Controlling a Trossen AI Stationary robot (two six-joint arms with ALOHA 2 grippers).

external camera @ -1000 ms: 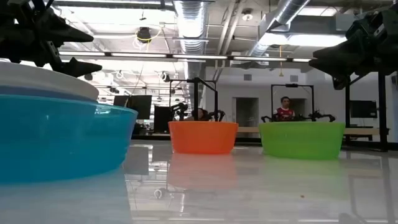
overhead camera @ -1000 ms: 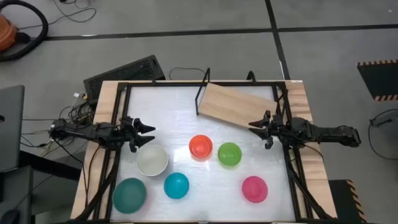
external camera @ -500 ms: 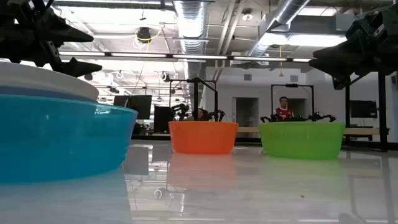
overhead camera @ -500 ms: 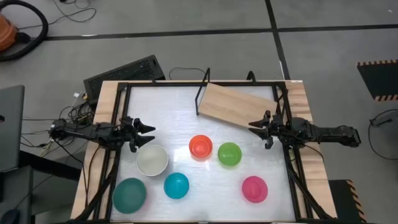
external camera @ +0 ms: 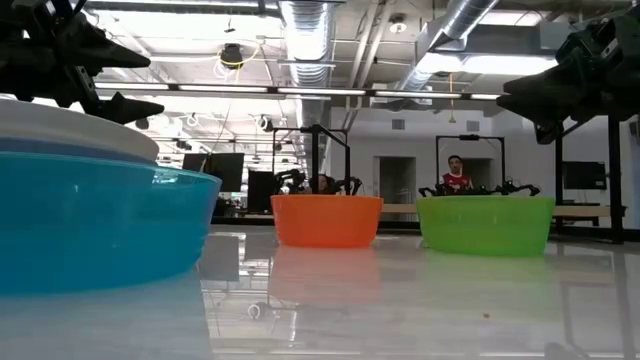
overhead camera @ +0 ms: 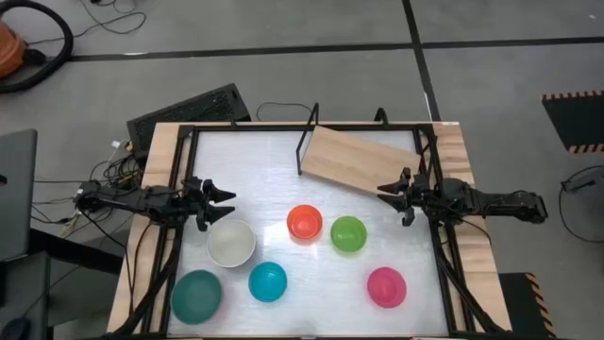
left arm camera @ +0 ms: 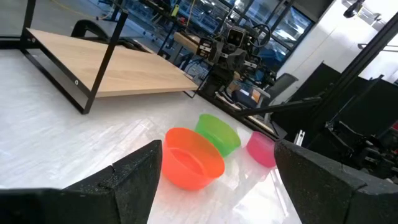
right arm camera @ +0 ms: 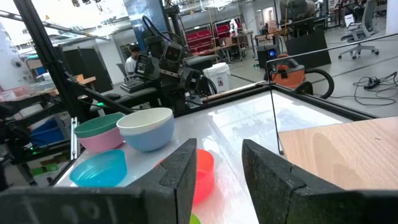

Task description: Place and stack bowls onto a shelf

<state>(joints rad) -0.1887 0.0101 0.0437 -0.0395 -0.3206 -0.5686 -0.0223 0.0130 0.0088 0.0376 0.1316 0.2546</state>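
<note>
Eight bowls rest upright on the white table: white nested in light blue, dark teal nested in pink, bright blue, orange-red, lime green, pink. The light-wood shelf stands on its black wire legs at the far side. My left gripper hovers open at the left edge, just beyond the white bowl. My right gripper hovers open at the right edge, by the shelf's near right corner. Both are empty.
A black metal frame runs around the tabletop. A dark keyboard-like box lies off the far left corner. In the low view a person stands in the room far behind the table.
</note>
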